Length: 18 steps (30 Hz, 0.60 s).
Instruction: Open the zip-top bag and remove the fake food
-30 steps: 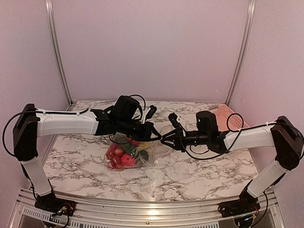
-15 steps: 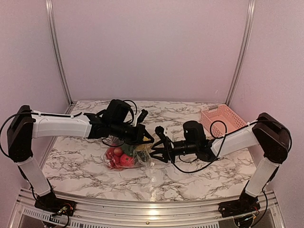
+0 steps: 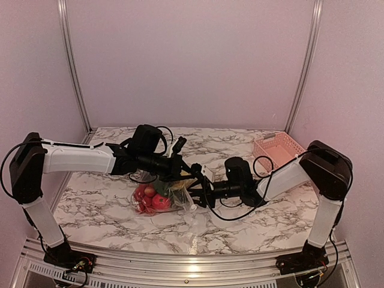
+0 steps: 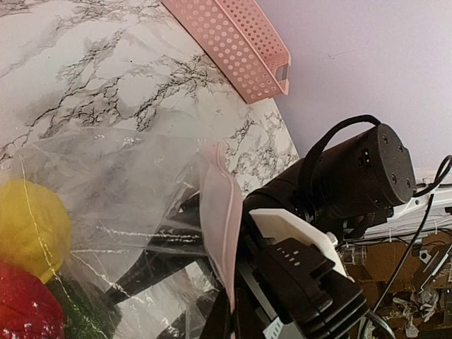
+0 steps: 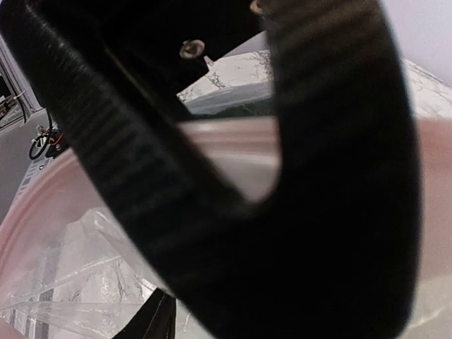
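Note:
The clear zip-top bag [image 3: 174,195] lies mid-table with the fake food [image 3: 151,199] inside: red pieces, a yellow one [image 4: 28,226] and a dark green one. My left gripper [image 3: 180,170] is shut on the bag's pink zip strip [image 4: 219,212], which runs down between its jaws [image 4: 233,314]. My right gripper [image 3: 195,186] stands open at the bag's mouth from the right, its spread fingers [image 4: 152,265] showing through the plastic. In the right wrist view one black finger [image 5: 325,212] fills the frame, with the pink strip [image 5: 233,148] behind it.
A pink perforated basket [image 3: 277,150] stands at the table's back right corner, also seen in the left wrist view as the basket [image 4: 233,42]. Both forearms lie low across the table's middle. Walls close the back and sides.
My right arm has pushed left and down until its fingers reach the bag's mouth, and its jaws have spread wider. The left gripper has shifted slightly left, still pinching the strip.

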Tool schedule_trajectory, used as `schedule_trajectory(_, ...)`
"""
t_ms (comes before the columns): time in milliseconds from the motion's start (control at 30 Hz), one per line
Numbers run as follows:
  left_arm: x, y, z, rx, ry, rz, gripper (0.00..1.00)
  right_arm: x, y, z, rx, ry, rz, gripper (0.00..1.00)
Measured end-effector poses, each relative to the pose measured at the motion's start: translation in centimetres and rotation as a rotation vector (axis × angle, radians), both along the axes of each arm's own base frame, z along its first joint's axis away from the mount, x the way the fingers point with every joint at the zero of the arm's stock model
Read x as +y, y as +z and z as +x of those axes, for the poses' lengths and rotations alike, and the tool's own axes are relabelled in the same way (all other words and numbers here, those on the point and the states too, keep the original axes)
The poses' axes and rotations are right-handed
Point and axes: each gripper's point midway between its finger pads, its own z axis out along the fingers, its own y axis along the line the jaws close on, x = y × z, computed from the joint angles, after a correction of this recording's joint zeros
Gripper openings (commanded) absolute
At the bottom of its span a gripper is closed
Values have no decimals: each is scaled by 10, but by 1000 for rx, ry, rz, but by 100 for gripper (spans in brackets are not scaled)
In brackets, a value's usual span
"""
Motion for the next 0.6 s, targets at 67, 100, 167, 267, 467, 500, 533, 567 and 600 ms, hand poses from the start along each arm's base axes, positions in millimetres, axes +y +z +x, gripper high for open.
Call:
schedule_trajectory(67,-1,-1,-1,5,-5,-1,0,3,-4,2,5,-2,0,55)
schedule_trajectory(100,-1,-2,-1,7,-6,-1,0,4,-5,3,12,-4,0,59)
schedule_trajectory(167,-1,-1,-1,7,-7,-3,0,6,-8,6,12,-7,2,65)
schedule_trajectory(267,0,-2,0,7,-5,-4,0,9,-11,9,19,-12,6,68)
schedule_trajectory(467,7,-15,0,25,7,19,0,16,-22,17,25,-20,4,77)
schedule_trajectory(500,8,-17,2,28,12,23,0,18,-25,19,26,-22,5,76)
schedule_trajectory(533,8,-19,2,31,13,27,0,18,-26,20,28,-24,4,73)
schedule_trajectory(567,9,-21,3,34,15,30,0,19,-28,21,29,-26,4,70)
schedule_trajectory(600,9,-23,3,36,16,34,0,20,-30,22,33,-31,6,66)
